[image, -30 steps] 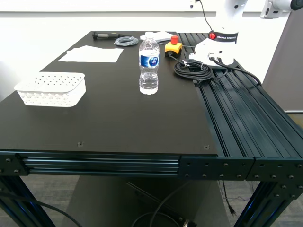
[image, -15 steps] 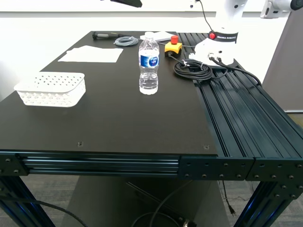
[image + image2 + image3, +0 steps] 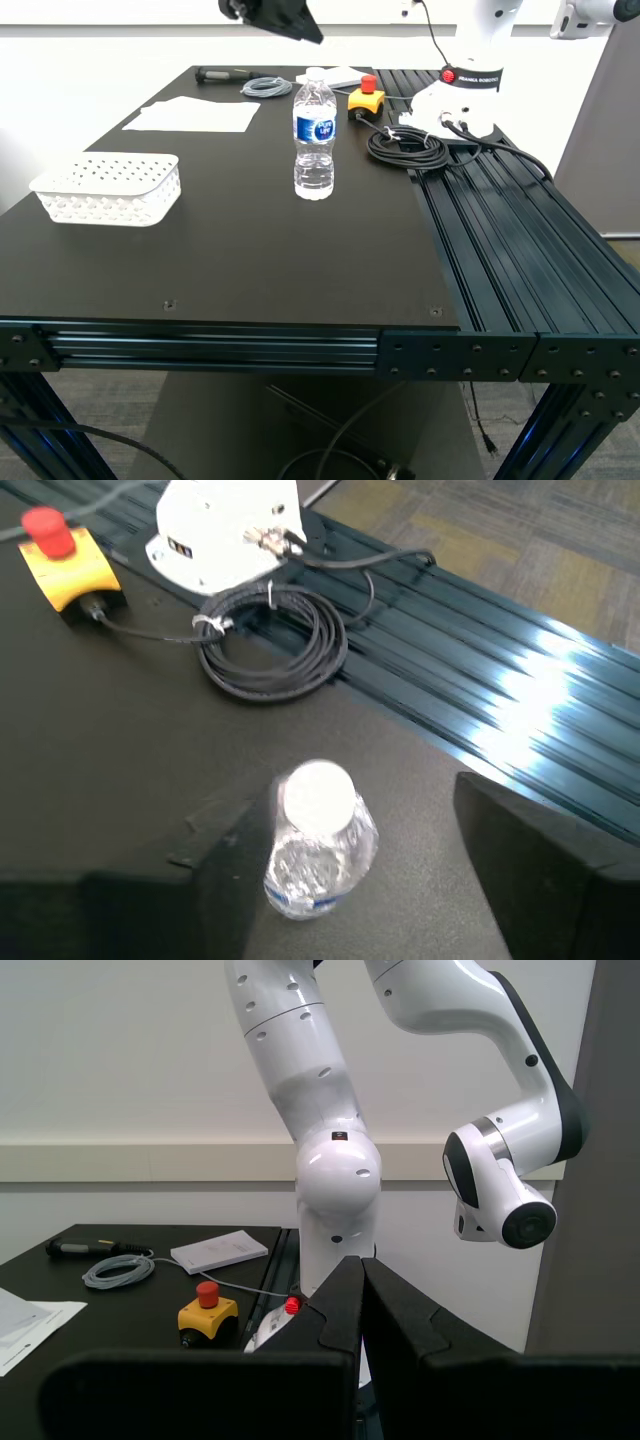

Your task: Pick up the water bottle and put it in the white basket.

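The black desk carries everything. The white basket sits empty, well apart from the water bottle, which stands upright near the coiled black cable and the yellow stop button. My first gripper hovers above the bottle, fingers spread to either side of its white cap. My second gripper has its fingers pressed together, away from the bottle. By my judgement nothing is done: grasp, carry and drop all remain.
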